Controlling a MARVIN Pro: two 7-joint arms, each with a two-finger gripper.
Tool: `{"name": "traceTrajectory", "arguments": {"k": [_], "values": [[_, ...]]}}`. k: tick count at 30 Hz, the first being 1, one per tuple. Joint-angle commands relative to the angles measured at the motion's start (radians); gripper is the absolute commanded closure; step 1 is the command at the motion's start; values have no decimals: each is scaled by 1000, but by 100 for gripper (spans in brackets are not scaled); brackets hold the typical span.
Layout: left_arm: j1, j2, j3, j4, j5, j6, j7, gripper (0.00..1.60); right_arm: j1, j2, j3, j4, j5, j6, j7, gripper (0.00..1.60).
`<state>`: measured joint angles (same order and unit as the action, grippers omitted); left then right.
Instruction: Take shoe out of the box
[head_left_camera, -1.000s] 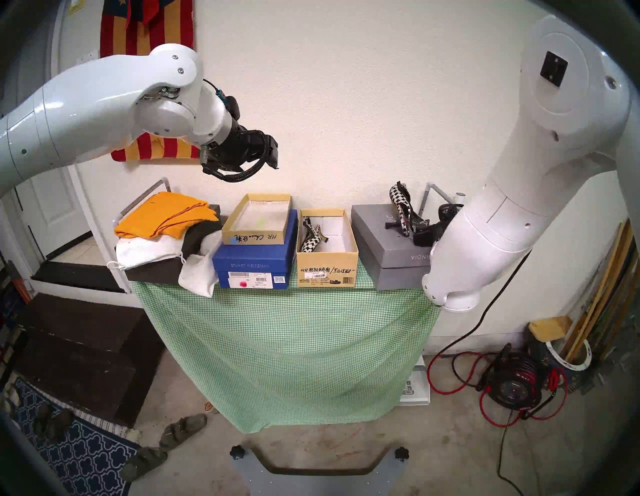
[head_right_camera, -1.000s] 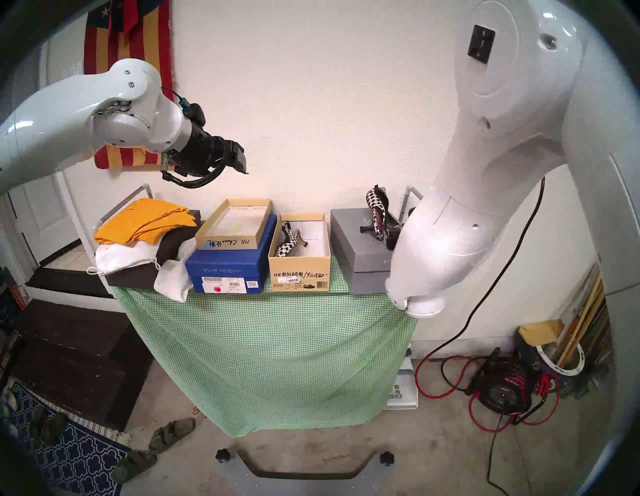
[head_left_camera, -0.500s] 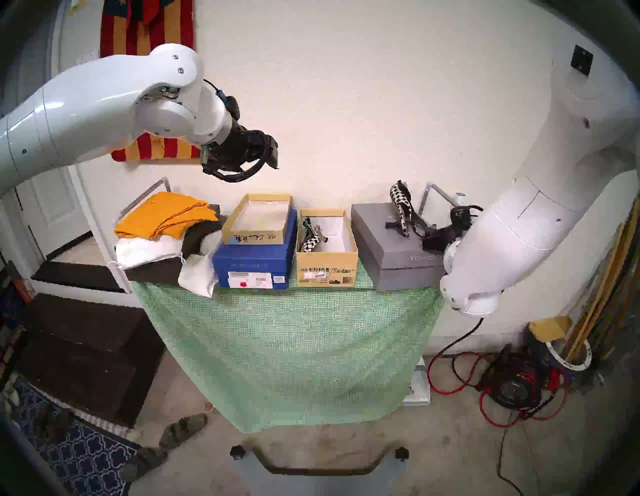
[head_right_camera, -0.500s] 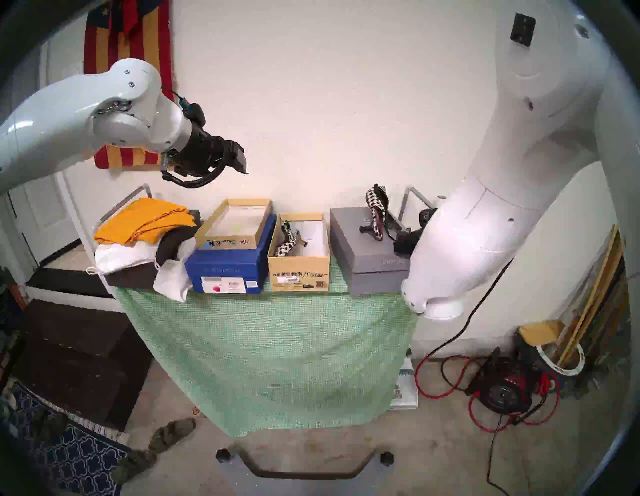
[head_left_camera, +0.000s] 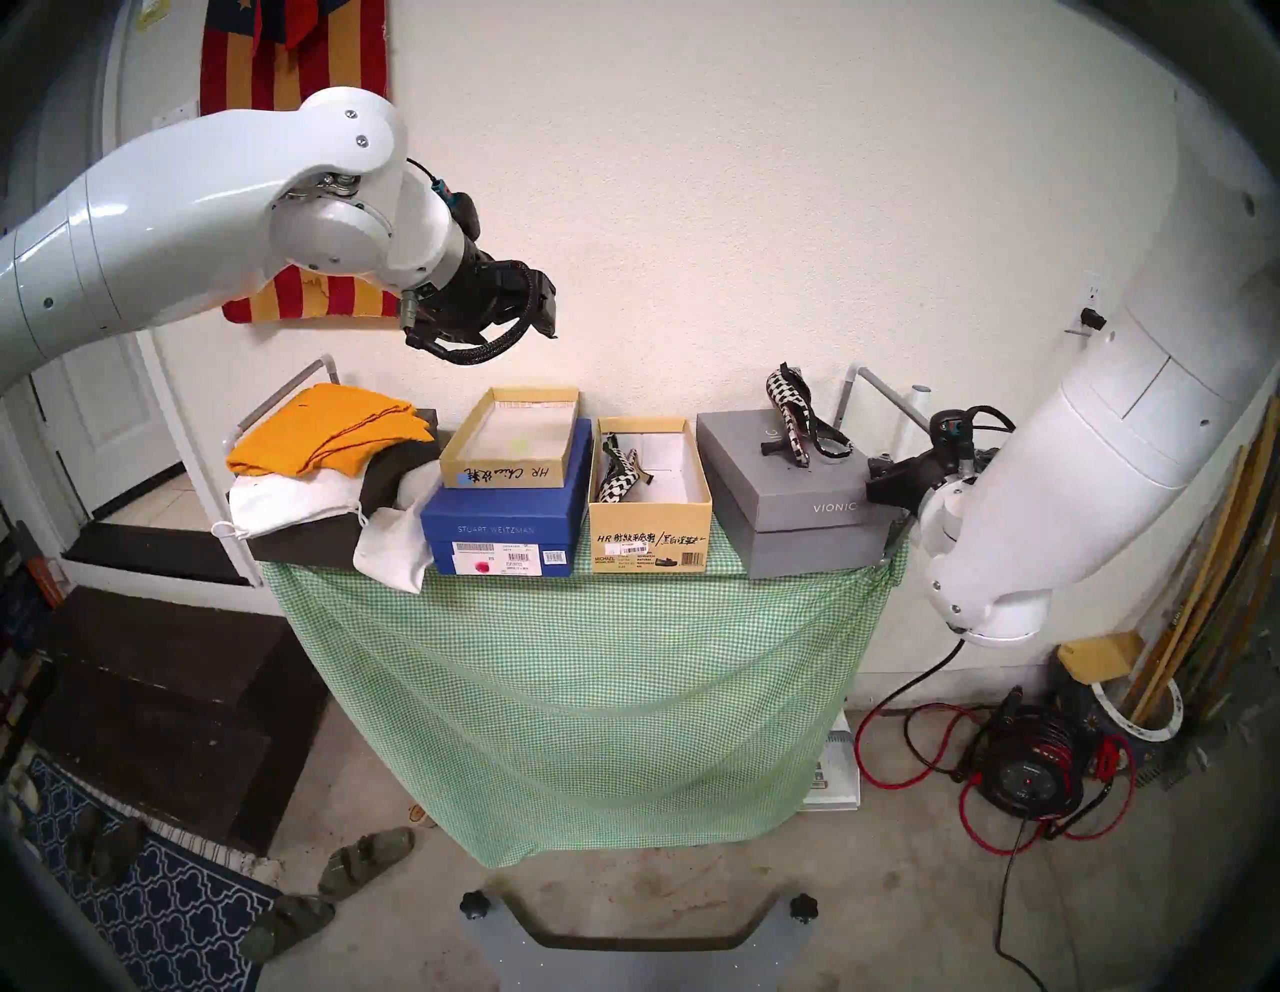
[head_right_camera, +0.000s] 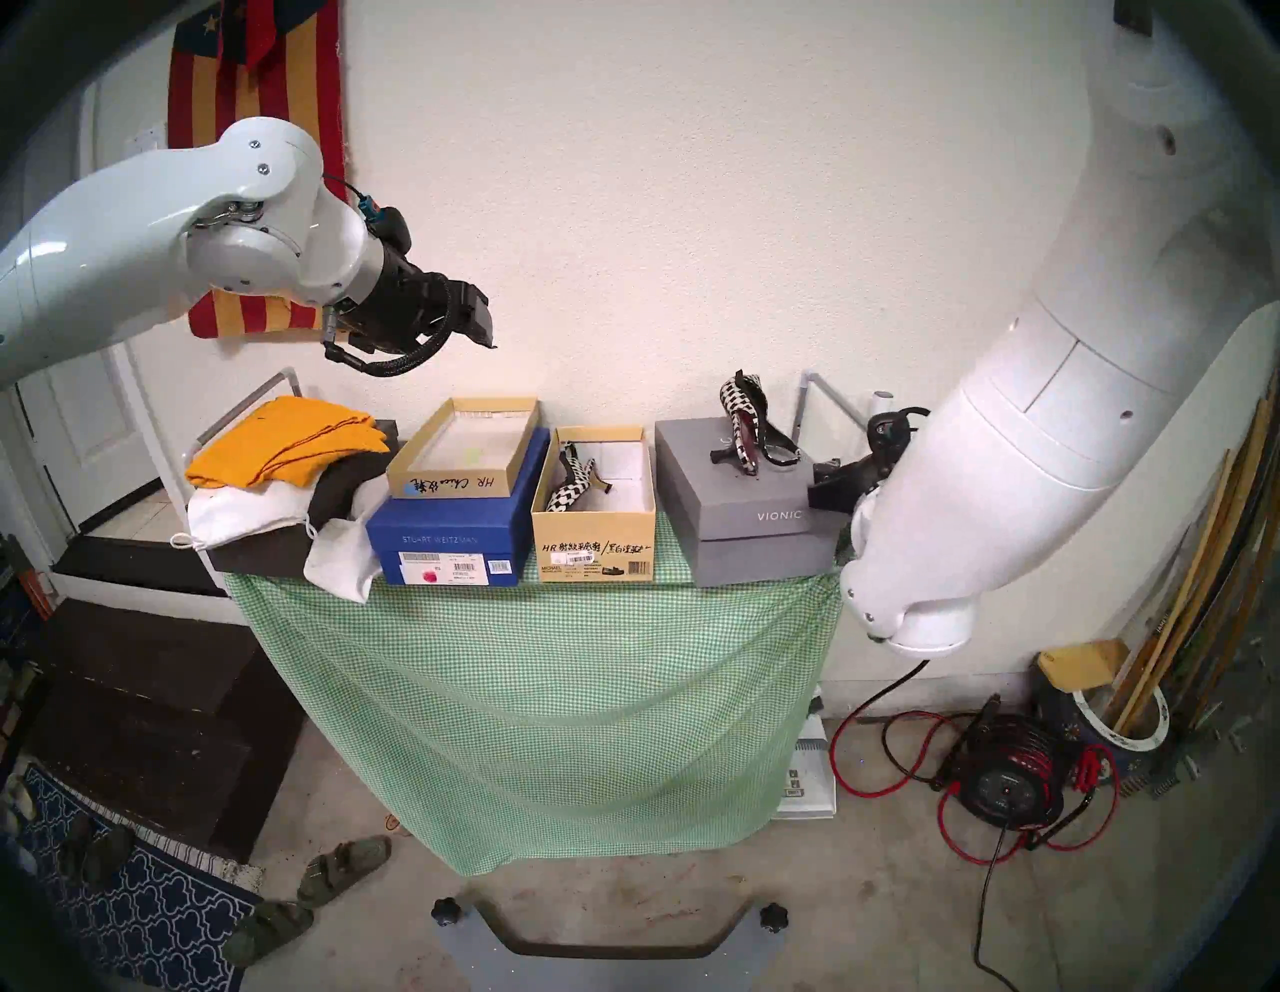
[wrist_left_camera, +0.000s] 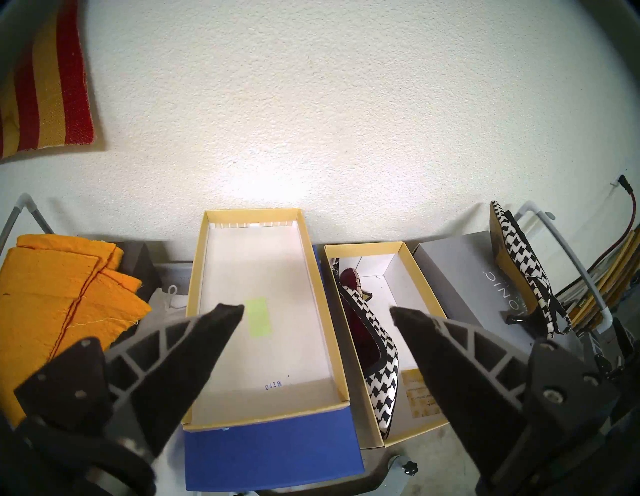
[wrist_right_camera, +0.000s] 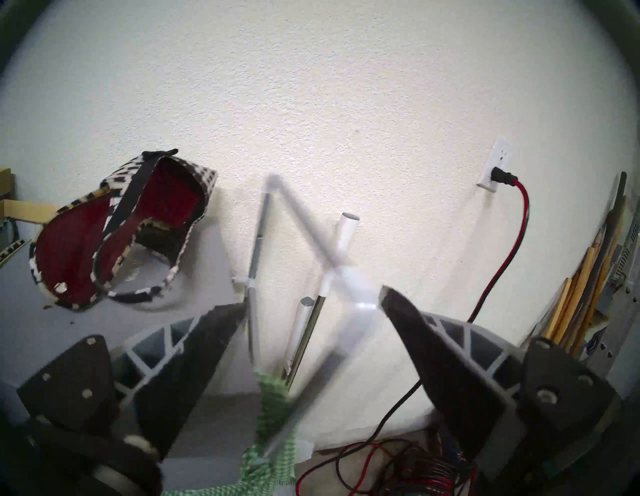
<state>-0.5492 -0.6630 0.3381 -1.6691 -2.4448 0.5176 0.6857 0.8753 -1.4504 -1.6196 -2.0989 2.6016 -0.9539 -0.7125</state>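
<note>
Green-checked cloth over a small table against a white wall, several shoeboxes in a row on it.

Progress: about half, judging by what lies where. One checked shoe stands on the grey box, outside. Its mate lies in the tan box, along the box's left wall, toe toward the robot. That one is left to lift out.

Left gripper: raised, angled down and forward, jaws spread, nothing between them. The tan box sits below and just right of its fingertips; the boxed shoe shows near the right finger in the wrist view.

Right gripper: jaws spread, empty, pointing near level at the wall past the table's right end. Grey box and the outside shoe lie to its left.
</note>
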Motion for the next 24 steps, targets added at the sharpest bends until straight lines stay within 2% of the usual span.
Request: {"name": "traceTrajectory", "arguments": {"k": [1,4,5,6,7,8,10,15,17,18,19,20,24], "values": [[-3,0,-2,1,1,0,-1,0,117,23,-21,-46,-6,-6,-50,0],[-3,0,-2,1,1,0,-1,0,159,31,-29,-79,-8,-6,-61,0],[-3,0,-2,1,0,0,-1,0,145,31,-34,-77,-9,-6,-70,0],[-3,0,-2,1,0,0,0,0,183,38,-39,-102,-10,-6,-73,0],[-3,0,-2,1,0,0,0,0,170,36,-49,-103,-11,-6,-92,0],[-3,0,-2,1,0,0,0,0,210,42,-56,-125,-11,-6,-98,0],[-3,0,-2,1,0,0,0,0,201,42,-61,-125,-14,-6,-105,0],[-3,0,-2,1,-1,0,1,0,274,48,-97,-176,-22,-6,-151,0],[-3,0,-2,1,-1,0,1,0,277,49,-102,-182,-24,-6,-158,0],[-3,0,-2,1,-1,0,1,0,310,54,-107,-201,-27,-6,-163,0],[-3,0,-3,1,-1,0,1,0,285,50,-112,-195,-28,-6,-172,0],[-3,0,-3,1,-1,0,2,0,317,57,-120,-213,-30,-6,-178,0],[-3,0,-3,1,-1,0,2,0,355,75,-151,-245,-40,-6,-193,0]]}}
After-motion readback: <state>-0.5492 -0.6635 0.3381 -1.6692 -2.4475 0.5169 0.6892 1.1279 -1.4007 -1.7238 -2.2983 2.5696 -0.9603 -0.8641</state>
